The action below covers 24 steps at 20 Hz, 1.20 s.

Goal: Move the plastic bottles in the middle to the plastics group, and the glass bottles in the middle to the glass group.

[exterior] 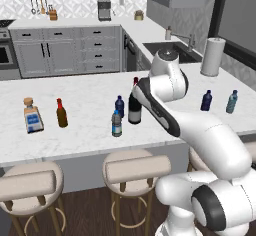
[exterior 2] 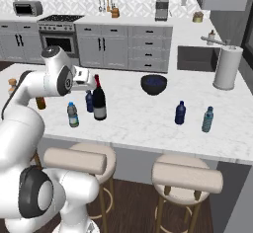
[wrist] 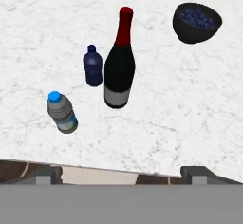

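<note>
Three bottles stand mid-counter: the tall dark wine bottle (wrist: 119, 71) (exterior 2: 99, 102) (exterior: 134, 111) with red neck, a small dark blue plastic bottle (wrist: 93, 66) (exterior 2: 89, 101) (exterior: 119, 106), and a clear greyish bottle with a blue cap (wrist: 62, 113) (exterior 2: 73, 114) (exterior: 116, 124). My gripper (wrist: 121, 174) hovers above the counter's near edge, open, fingertips wide apart with nothing between them. The plastics group, dark blue (exterior: 206, 100) (exterior 2: 181, 112) and teal (exterior: 231, 101) (exterior 2: 208, 119), stands at the right. The glass group, a squat corked bottle (exterior: 33, 116) and a brown red-capped bottle (exterior: 61, 113), stands at the left.
A dark bowl (wrist: 197, 22) (exterior 2: 153, 84) of blue fruit sits behind the wine bottle. A paper towel roll (exterior 2: 227, 68) (exterior: 212, 56) stands at the far right by the sink (exterior 2: 197, 58). Round stools (exterior: 135, 167) line the counter's front.
</note>
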Tool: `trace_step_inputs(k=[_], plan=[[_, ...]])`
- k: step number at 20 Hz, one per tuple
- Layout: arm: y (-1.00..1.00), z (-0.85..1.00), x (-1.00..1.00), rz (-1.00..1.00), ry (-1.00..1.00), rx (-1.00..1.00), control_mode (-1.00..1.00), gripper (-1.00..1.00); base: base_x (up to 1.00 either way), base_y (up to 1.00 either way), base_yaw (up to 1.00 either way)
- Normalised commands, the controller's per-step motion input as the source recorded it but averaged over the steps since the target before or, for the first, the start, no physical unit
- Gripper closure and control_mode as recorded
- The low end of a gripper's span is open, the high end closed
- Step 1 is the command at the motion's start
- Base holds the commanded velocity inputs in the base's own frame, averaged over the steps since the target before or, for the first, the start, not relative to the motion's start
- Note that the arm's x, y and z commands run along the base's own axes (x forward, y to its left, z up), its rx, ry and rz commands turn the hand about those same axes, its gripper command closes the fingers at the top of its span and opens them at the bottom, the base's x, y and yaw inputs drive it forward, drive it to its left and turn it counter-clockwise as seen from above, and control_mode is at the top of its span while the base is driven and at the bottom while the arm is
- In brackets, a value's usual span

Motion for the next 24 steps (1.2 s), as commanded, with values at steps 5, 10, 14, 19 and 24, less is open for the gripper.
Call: trace_step_inputs(k=[5,10,14,19,24], plan=[[-0.01,-0.21,0.53,0.0,0.0,0.0,-1.0,-1.0,0.0,0.0,0.0],[-0.01,-0.27,0.4,0.0,-0.04,0.07,-1.0,-1.0,0.0,0.0,0.0],[-0.06,-0.16,0.33,0.01,0.0,0.13,-1.0,-1.0,0.0,0.0,0.0],[0.0,-0.12,0.26,0.02,0.0,-0.01,-1.0,-1.0,0.0,0.0,0.0],[-0.01,-0.09,0.35,0.04,0.0,-0.05,-1.0,-1.0,0.0,0.0,0.0]])
